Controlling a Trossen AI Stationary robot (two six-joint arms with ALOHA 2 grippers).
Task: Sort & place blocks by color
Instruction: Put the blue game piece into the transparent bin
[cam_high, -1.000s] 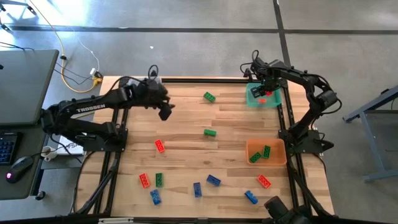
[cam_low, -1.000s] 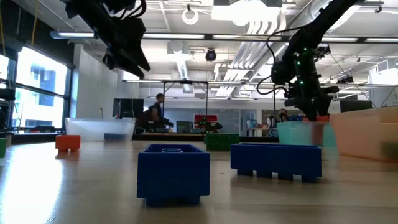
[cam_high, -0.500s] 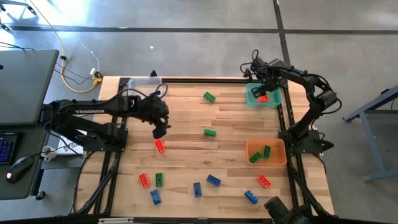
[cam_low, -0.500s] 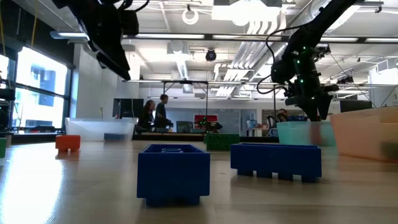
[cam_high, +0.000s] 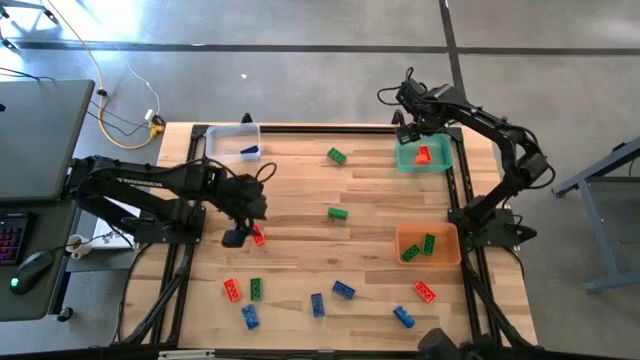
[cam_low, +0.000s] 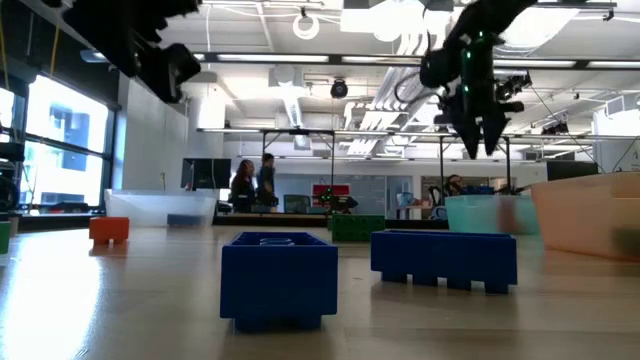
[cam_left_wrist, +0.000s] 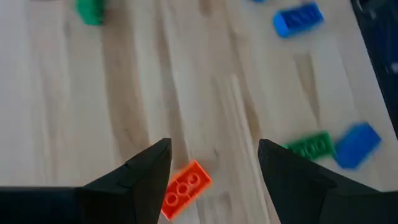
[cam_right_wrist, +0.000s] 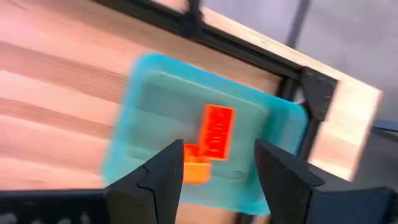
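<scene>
left gripper (cam_left_wrist: 214, 163): fingers apart, empty, above a red block (cam_left_wrist: 185, 188)
right gripper (cam_right_wrist: 217, 167): fingers apart, empty, above the teal bin (cam_right_wrist: 155, 87)
hard to make out: blurred green block (cam_left_wrist: 312, 147)

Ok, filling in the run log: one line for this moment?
left pincer: open, over red block | right pincer: open, empty, above teal bin | red blocks in teal bin

Dark jointed arms (TROSSEN lettering)

From my feed I see a grey concrete floor (cam_high: 300, 60) around the wooden table (cam_high: 300, 250), a dark desk (cam_high: 35, 130) at one side, bright windows (cam_low: 50, 140), ceiling lights (cam_low: 300, 60), and two people (cam_low: 255, 182) standing far back.
</scene>
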